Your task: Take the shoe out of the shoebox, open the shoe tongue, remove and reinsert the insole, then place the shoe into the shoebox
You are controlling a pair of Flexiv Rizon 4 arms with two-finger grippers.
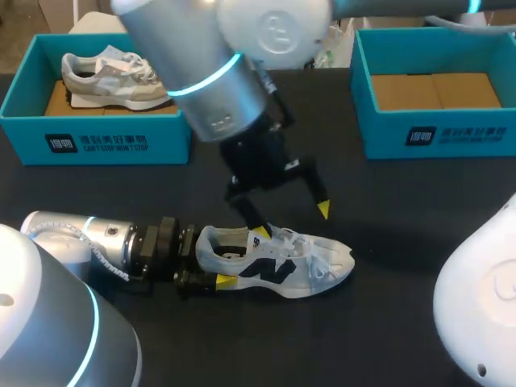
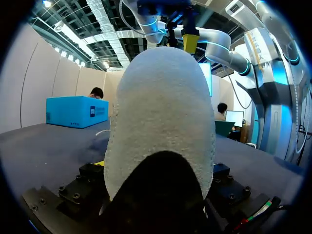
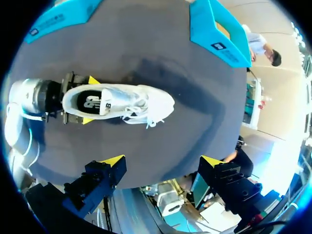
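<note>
Left arm lies low along the black table, jaws clamped on the heel of the white shoe, which stands on its sole. Right arm hangs above the shoe, jaws spread wide, holding nothing. Far left: teal shoebox with a second shoe inside. Far right: another shoebox.

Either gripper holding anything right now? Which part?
The left gripper is shut on the white shoe at its heel; the shoe lies on the table. The right gripper, open above it, holds nothing.

Silver arms, cyan rings, yellow-tipped fingers
</note>
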